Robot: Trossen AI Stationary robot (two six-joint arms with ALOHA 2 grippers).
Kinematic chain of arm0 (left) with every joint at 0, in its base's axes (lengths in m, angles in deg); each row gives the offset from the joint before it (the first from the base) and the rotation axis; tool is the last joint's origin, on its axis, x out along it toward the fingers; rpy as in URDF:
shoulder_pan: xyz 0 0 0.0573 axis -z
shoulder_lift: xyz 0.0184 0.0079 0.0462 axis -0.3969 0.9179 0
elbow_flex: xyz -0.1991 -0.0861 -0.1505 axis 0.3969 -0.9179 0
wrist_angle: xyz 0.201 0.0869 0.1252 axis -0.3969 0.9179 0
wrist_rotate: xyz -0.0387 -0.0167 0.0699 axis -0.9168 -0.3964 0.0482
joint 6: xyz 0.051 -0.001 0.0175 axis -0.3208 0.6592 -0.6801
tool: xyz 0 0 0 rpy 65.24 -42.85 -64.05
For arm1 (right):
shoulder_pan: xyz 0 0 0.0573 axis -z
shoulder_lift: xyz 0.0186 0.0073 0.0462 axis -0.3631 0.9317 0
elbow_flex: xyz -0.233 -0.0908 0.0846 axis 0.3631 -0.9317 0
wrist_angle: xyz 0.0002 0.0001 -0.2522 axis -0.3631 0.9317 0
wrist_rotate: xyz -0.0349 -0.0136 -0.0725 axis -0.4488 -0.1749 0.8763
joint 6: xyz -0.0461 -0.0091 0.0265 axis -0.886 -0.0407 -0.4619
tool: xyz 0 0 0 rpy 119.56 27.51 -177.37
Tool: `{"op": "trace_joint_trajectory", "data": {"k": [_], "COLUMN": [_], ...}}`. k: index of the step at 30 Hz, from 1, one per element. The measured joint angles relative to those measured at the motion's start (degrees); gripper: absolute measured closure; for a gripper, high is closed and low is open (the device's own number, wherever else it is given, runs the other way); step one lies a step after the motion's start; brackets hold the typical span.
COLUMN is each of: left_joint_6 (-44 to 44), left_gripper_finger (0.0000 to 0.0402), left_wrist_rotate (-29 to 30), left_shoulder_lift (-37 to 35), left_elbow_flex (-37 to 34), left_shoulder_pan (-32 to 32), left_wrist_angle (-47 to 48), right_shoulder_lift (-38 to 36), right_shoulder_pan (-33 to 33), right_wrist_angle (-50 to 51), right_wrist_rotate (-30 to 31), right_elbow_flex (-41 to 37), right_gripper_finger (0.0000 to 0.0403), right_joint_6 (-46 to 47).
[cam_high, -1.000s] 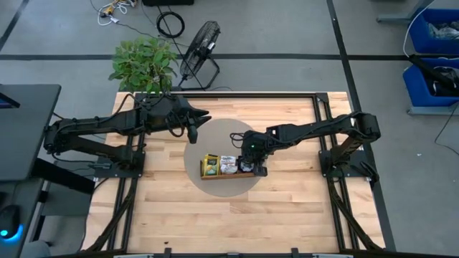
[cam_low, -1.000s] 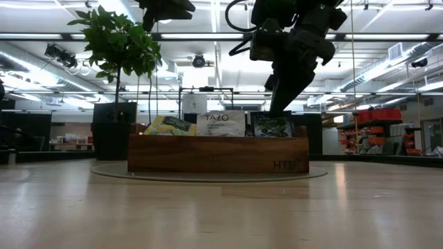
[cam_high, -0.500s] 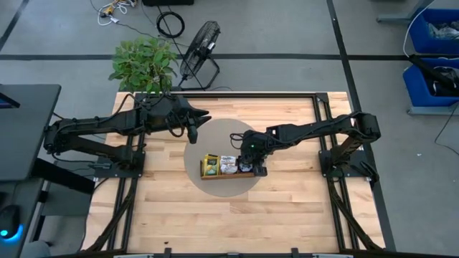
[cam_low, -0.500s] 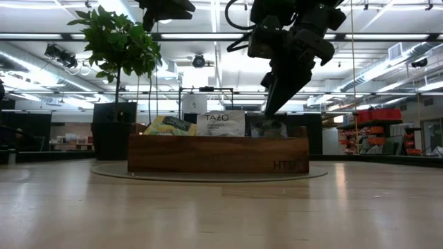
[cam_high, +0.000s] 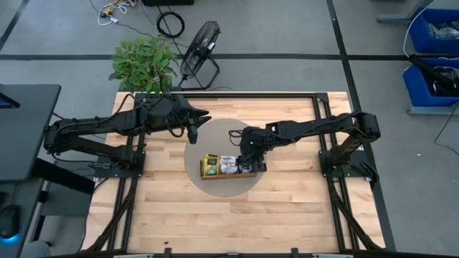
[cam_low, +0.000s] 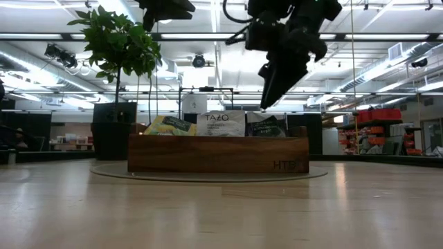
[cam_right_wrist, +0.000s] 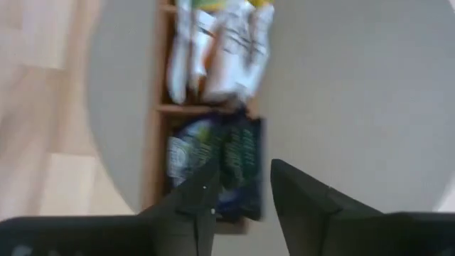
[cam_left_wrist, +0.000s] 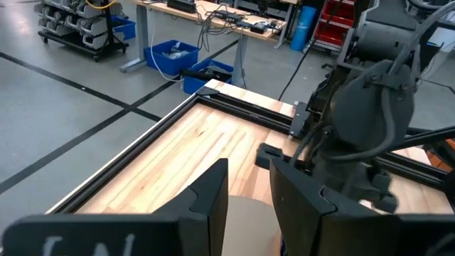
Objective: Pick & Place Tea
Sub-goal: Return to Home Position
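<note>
Big open workshop here, ceiling lights overhead, and a pale wooden bench (cam_high: 287,208) framed in black rails. Behind its far edge stand a leafy plant (cam_high: 143,61) and a floor fan (cam_high: 201,43); blue bins (cam_high: 434,50) sit off to the right on the floor. Centre of the bench, a round grey mat (cam_high: 229,189) carries the wooden tray (cam_low: 208,155), its long axis running left to right.

All the tea (cam_high: 228,165) is in that tray, packets standing on edge with their faces toward the low camera. Yellow packet (cam_low: 169,125) on the left leans over, the white one (cam_low: 221,123) in the middle stands straight and reads "TAZO", and the dark packet (cam_low: 266,126) fills the right section. "HTB" is stamped on the tray's front wall near its right end.

Right claw (cam_high: 256,165) hangs above the right section, pointing down, clear of the packets. Its fingers (cam_right_wrist: 192,206) are slightly spread with nothing between them.

Left claw (cam_high: 193,135) waits high over the mat's back-left edge, well away from the tray, a slim gap showing and nothing held.
</note>
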Motion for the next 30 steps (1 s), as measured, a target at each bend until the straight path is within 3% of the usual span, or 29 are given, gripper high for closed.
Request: {"op": "trace_joint_trajectory", "data": {"k": [3, 8, 13, 17, 25, 30], "left_joint_6": [0.00, -0.04, -0.15, -0.15, -0.56, -0.72], "left_gripper_finger": [0.0291, 0.0291, 0.0291, 0.0291, 0.0291, 0.0291], "left_wrist_rotate": [0.00, 0.00, 0.00, 0.00, 0.00, 0.00], "left_shoulder_lift": [0.00, 0.02, 0.04, 0.04, 0.04, 0.04], "left_elbow_flex": [0.00, 0.00, 0.00, 0.00, 0.00, 0.00], "left_shoulder_pan": [0.00, 0.00, 0.00, 0.00, 0.00, -0.02], "left_wrist_angle": [0.09, 0.29, 0.29, 0.29, 0.29, 0.27], "right_shoulder_lift": [0.00, 0.00, 0.00, 0.00, 0.02, -1.56], "right_shoulder_pan": [1.08, 2.81, 2.84, 2.18, 1.30, 2.09], "right_wrist_angle": [0.02, 1.62, 0.00, 0.05, 0.07, 1.44], "right_wrist_rotate": [2.74, -3.87, -4.89, -9.56, -5.33, -5.17], "right_elbow_flex": [-0.79, -0.89, -2.30, -3.61, -3.67, -1.86], "right_gripper_finger": [0.0270, 0.0288, 0.0301, 0.0310, 0.0325, 0.0310], "right_joint_6": [0.51, 1.95, 3.76, 6.03, 6.71, 5.80]}}
